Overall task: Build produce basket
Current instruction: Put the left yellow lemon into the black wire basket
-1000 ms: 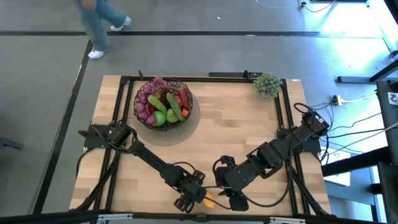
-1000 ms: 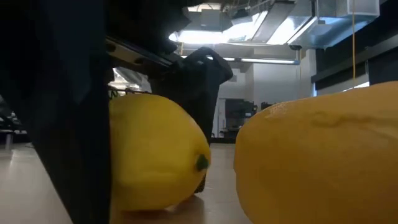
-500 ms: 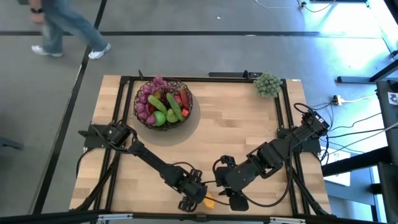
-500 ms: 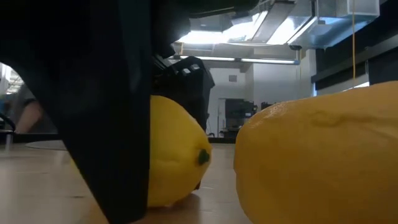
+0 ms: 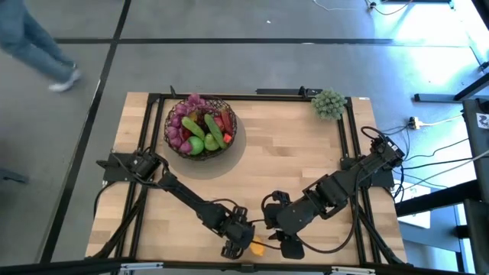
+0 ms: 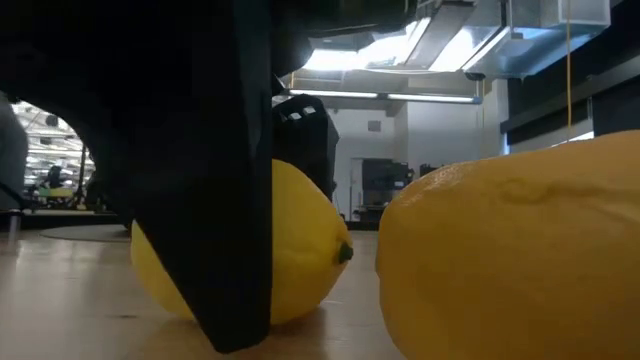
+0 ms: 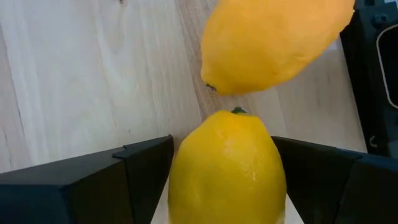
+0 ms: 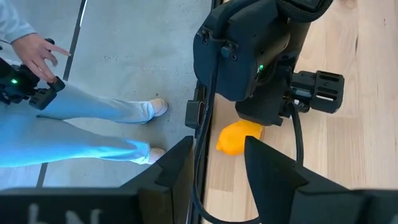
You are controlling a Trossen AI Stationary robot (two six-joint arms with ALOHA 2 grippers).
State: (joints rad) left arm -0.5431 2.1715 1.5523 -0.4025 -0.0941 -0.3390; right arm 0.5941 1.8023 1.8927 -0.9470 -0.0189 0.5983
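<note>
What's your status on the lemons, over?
Left gripper open, fingers either side of near lemon on the table. Second lemon lies just beyond. Right gripper empty, hovering by. Basket already holds produce, far across table.

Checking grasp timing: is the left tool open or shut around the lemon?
Open. In the left wrist view, the left tool straddles a lemon resting on the table, fingers either side.
</note>
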